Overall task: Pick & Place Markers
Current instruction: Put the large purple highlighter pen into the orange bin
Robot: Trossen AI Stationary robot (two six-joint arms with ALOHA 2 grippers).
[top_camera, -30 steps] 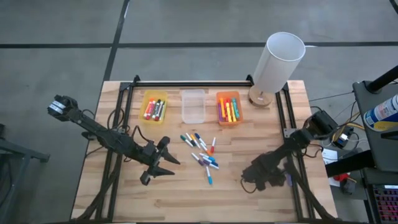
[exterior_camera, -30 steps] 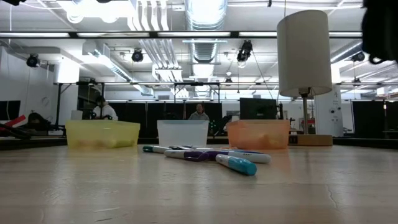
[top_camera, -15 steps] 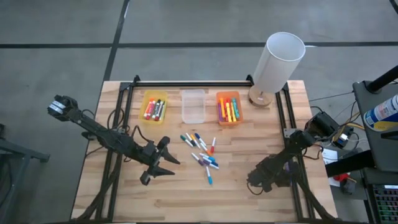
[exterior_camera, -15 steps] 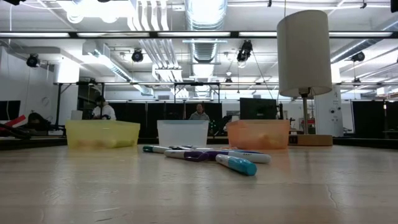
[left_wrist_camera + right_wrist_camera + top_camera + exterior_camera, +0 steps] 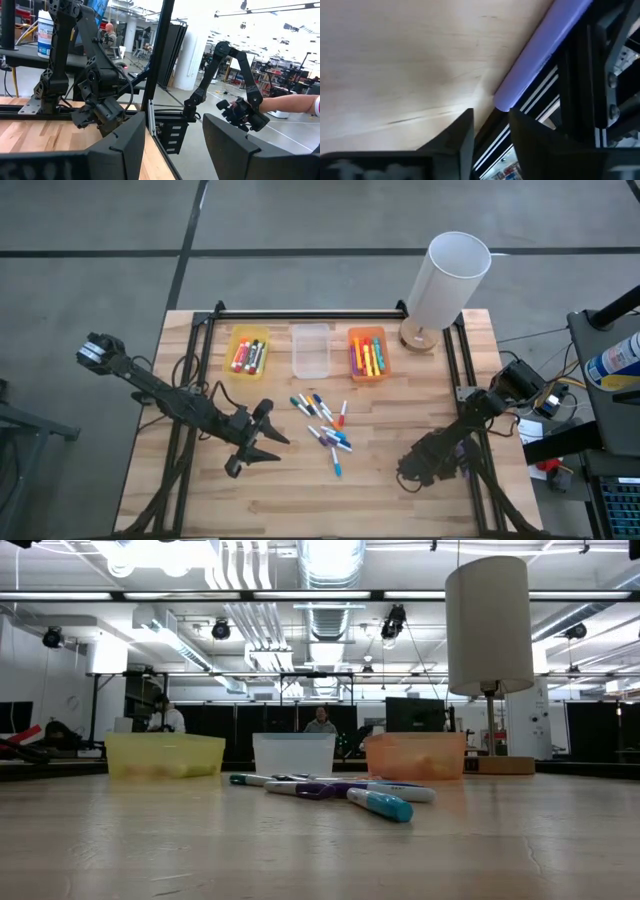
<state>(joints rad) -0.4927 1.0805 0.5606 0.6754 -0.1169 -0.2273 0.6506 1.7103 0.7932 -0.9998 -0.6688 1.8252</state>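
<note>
Overhead, loose markers (image 5: 326,426) lie just below the clear bin (image 5: 310,351); left gripper (image 5: 262,448) beside them, fingers wide, empty. Right gripper (image 5: 420,470) sits well right of the bin. Its wrist view: fingers (image 5: 458,134) part-open over a purple marker (image 5: 540,55), not gripping. Centre, then close.

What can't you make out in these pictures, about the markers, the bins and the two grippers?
- Loose markers: too small from above to count; in the low view they overlap.
- Yellow bin and orange bin: contents blurred behind their walls in the low view.
- Right gripper: a dark mass from above; its wrist view shows only wood and a purple rod.
- Left gripper: absent from the low view.
</note>
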